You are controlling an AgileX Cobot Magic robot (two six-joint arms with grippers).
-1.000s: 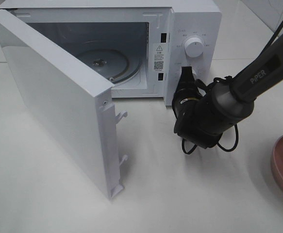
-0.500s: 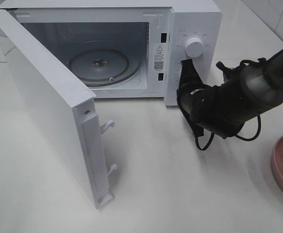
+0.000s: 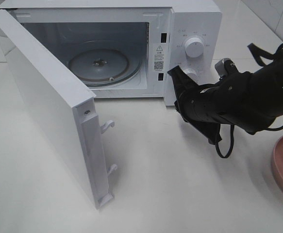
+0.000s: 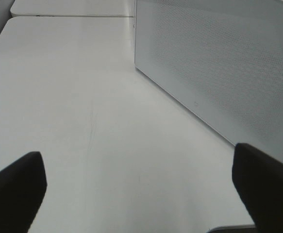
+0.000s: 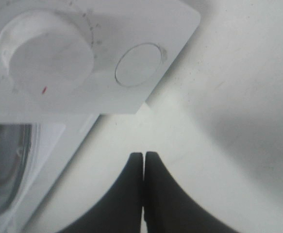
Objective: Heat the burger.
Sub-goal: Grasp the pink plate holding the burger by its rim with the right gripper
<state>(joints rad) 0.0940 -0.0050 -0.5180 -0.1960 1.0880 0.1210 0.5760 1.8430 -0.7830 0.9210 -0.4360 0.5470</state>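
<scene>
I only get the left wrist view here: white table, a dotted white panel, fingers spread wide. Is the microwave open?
Observer: Yes. The microwave door stands wide open, and the glass turntable inside has nothing on it.
Operator: And the other arm?
Observer: The right gripper, fingers shut and empty, sits just off the lower corner of the control panel.
</scene>
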